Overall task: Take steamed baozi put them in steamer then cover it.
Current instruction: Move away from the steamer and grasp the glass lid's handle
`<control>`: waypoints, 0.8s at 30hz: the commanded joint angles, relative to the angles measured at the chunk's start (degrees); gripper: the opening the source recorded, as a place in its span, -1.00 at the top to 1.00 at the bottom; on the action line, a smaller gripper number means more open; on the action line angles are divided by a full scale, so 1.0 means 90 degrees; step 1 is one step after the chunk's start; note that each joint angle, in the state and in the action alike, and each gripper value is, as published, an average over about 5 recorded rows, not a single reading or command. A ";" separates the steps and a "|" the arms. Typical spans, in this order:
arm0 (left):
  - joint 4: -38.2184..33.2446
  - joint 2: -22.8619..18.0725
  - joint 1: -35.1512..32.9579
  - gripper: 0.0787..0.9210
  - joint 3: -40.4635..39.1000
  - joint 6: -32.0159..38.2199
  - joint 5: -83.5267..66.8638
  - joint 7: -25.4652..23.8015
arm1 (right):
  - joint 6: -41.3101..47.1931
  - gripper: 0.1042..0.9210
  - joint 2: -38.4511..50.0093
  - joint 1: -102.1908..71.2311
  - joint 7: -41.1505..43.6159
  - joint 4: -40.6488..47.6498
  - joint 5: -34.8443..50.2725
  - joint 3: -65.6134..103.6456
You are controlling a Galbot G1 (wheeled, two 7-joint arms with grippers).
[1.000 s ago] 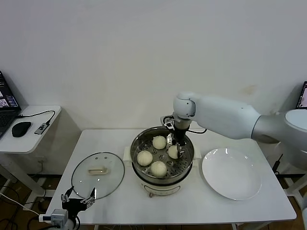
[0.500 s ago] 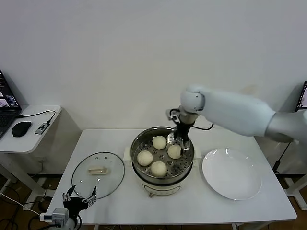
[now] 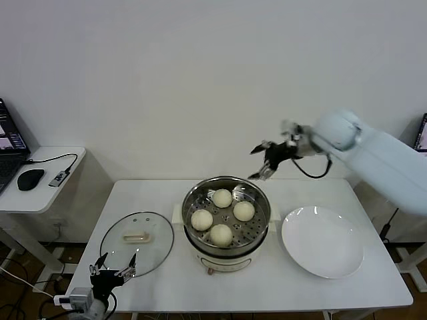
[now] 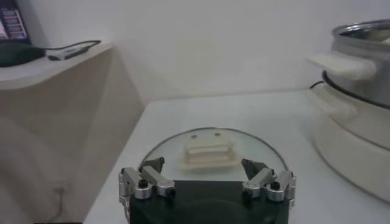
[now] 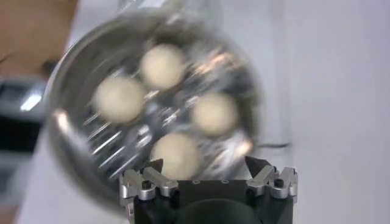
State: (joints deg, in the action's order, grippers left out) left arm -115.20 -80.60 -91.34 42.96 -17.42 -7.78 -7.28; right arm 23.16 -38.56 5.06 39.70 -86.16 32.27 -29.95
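The steamer [image 3: 230,253] stands mid-table with several cream-white baozi [image 3: 243,211] on its perforated tray. My right gripper [image 3: 257,164] hangs open and empty in the air, above and behind the pot's right rim. From its wrist I look down on the steamer [image 5: 61,122] and the baozi [image 5: 213,113] beyond my right gripper [image 5: 207,170]. The glass lid [image 3: 137,243] lies flat to the left of the pot. My left gripper [image 3: 116,261] waits open at the table's front edge, just before the lid [image 4: 213,149], its own view showing the left gripper [image 4: 207,171] empty.
An empty white plate [image 3: 322,241] lies right of the steamer. A side table at the far left carries a mouse [image 3: 30,179] and a laptop. The steamer's side handle [image 4: 341,66] juts toward the lid.
My right gripper opened and left a baozi in the steamer. It then rose out of the pot and swung up and back to the right. The left arm hardly moved.
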 commanded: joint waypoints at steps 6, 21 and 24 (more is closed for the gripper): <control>0.0469 0.0290 0.0631 -0.77 -0.0186 0.0521 0.0572 0.0162 | -0.0861 -0.76 0.0024 -0.7330 -0.3703 -0.2313 0.1012 0.7435; 0.1339 0.0638 0.1292 -0.77 -0.0276 0.1582 0.2803 0.0344 | -0.2311 -0.76 -0.3145 -0.9662 -0.3534 -0.2179 0.0831 0.8787; 0.1449 0.0684 0.1333 -0.77 -0.0275 0.2005 0.3984 0.0482 | -0.2394 -0.76 -0.3304 -0.9732 -0.3474 -0.2086 0.0726 0.8776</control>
State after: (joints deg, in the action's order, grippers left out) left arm -105.97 -75.73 -81.70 40.63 -7.58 7.09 -4.73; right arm 7.10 -57.00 -68.71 10.59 -103.73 39.00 38.38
